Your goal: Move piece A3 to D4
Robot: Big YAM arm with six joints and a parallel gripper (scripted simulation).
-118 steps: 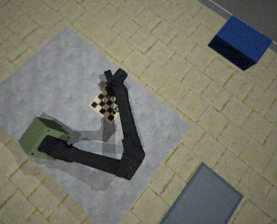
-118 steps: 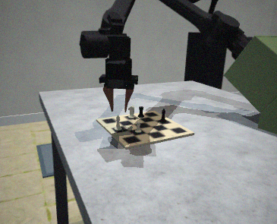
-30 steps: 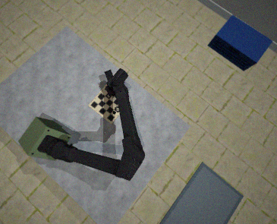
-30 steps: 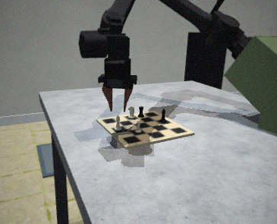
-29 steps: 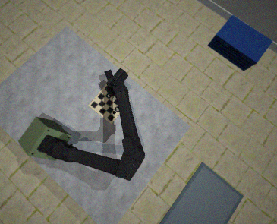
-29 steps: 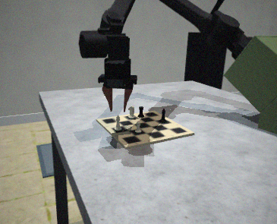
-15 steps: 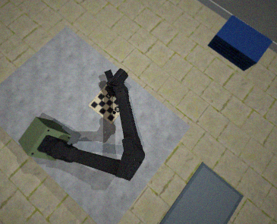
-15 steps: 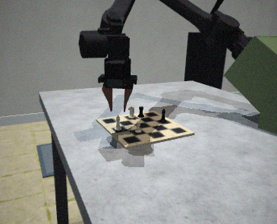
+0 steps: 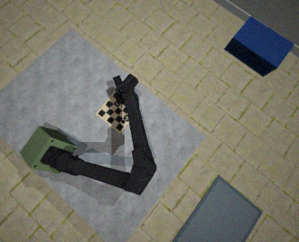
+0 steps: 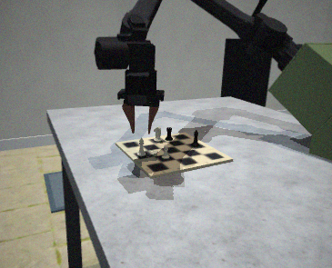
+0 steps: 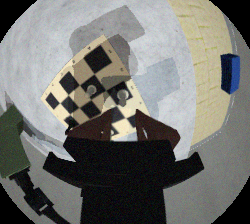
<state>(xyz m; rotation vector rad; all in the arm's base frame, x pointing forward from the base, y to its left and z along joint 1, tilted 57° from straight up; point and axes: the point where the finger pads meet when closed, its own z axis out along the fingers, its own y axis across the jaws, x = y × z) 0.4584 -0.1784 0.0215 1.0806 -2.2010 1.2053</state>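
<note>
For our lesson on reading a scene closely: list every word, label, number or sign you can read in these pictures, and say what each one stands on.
No text can be read in any view.
Chessboard: any letters and digits on its edge are too small and blurred to make out.
Green base box, blue box, arm and end effector: no markings visible.

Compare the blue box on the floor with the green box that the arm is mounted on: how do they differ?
The blue box is bright blue; the green box is olive green. The blue box stands on the tiled floor, well away from the table; the green box sits on the table's edge. Nothing touches the blue box; the arm joins the green one. Both are plain cuboids.
</note>
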